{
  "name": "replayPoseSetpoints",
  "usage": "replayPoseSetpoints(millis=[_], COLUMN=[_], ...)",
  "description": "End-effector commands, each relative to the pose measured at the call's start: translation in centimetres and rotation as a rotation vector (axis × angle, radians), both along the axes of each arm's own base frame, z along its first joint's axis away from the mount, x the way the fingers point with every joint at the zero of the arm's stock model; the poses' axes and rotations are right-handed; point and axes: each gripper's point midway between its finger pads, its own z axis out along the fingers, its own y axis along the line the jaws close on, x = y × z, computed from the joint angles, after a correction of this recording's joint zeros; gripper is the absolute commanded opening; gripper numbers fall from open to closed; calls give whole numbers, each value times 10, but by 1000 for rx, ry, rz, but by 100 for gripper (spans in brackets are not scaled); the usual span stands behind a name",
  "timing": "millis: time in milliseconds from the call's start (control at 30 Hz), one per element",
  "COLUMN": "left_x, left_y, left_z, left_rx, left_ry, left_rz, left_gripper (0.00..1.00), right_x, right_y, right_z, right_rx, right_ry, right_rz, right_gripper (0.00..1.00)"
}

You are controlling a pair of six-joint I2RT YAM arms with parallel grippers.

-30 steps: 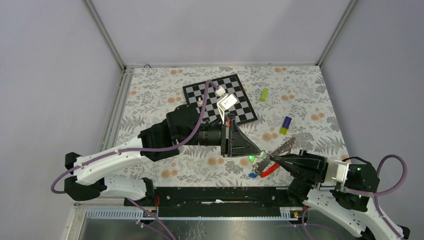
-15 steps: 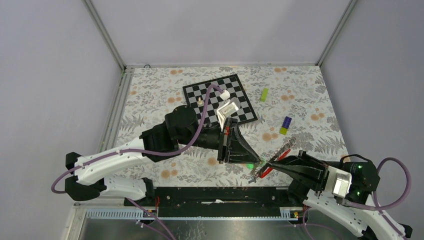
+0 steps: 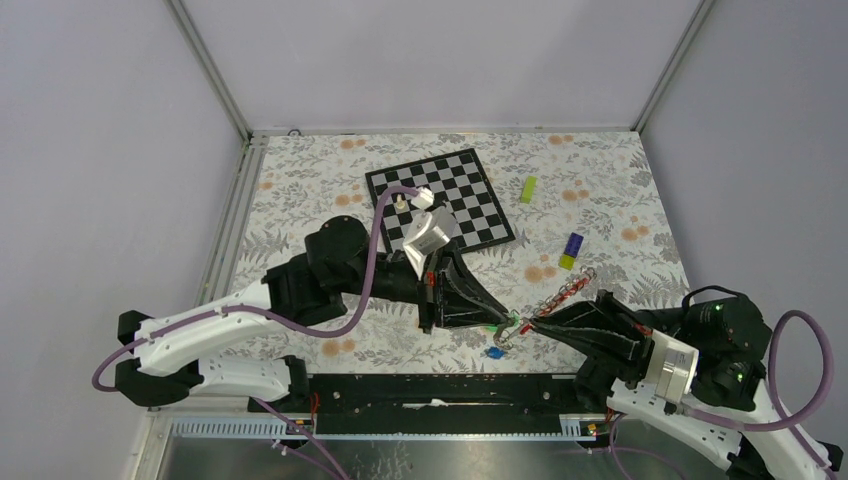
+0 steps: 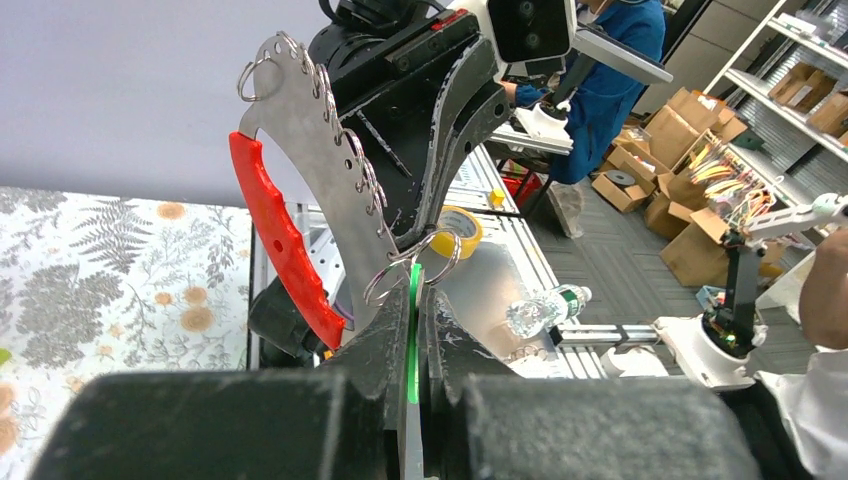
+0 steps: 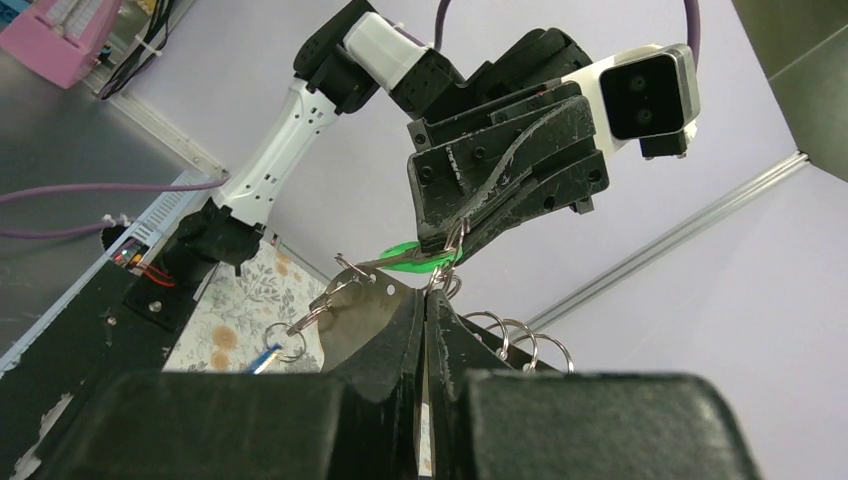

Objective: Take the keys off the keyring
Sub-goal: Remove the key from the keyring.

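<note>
The keyring [image 4: 300, 130] is a silvery plate with a red grip [image 4: 280, 240] and a row of small rings along its edge. My right gripper [image 5: 425, 300] is shut on the plate [image 5: 365, 315], holding it off the table. My left gripper [image 4: 415, 300] is shut on the green-headed key [image 4: 411, 330], which still hangs in a ring [image 4: 385, 285] at the plate's end. From above, the two grippers meet tip to tip by the green key [image 3: 512, 318]. A blue-headed key [image 3: 493, 352] dangles from another ring [image 5: 285, 340].
A chessboard [image 3: 470, 190] lies at the back, with a small white piece [image 3: 400, 200] on it. A lime-green block [image 3: 528, 189] and a purple-and-yellow block [image 3: 572, 250] lie to the right. The black rail of the arm bases [image 3: 440, 385] runs just below the grippers.
Both grippers stayed shut. The left wrist rolled and drew back slightly to the left with the green key. The plate turned on edge, partly hiding its red grip from above, and the blue key swung lower.
</note>
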Motion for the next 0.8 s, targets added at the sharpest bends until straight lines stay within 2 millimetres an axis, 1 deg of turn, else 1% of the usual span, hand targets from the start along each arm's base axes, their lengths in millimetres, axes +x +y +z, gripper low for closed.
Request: replayPoseSetpoints(millis=[0,100,233,400,533,667,767], left_x=[8,3,-3,-8,-13,-12,-11], left_y=[5,7,9,8,9,9,9], left_z=[5,8,10,8,5,4,4], left_rx=[-36,-57,-77,-75,-72,-69,-67], left_ry=[-114,-147,-179,-193,-197,-192,-189], left_rz=[40,9,-27,-61,-92,-90,-83], left_gripper=[0,0,0,0,0,0,0], right_x=[-33,-41,-47,-56,-59,-60,-53], right_y=[-20,-19,-16,-16,-17,-17,-14], right_z=[46,51,58,59,61,65,64], right_rx=[81,68,44,1,-18,-23,-21], right_ry=[-193,-241,-304,-351,-365,-370,-347], right_rz=[82,131,175,237,252,259,226], right_gripper=[0,0,0,0,0,0,0])
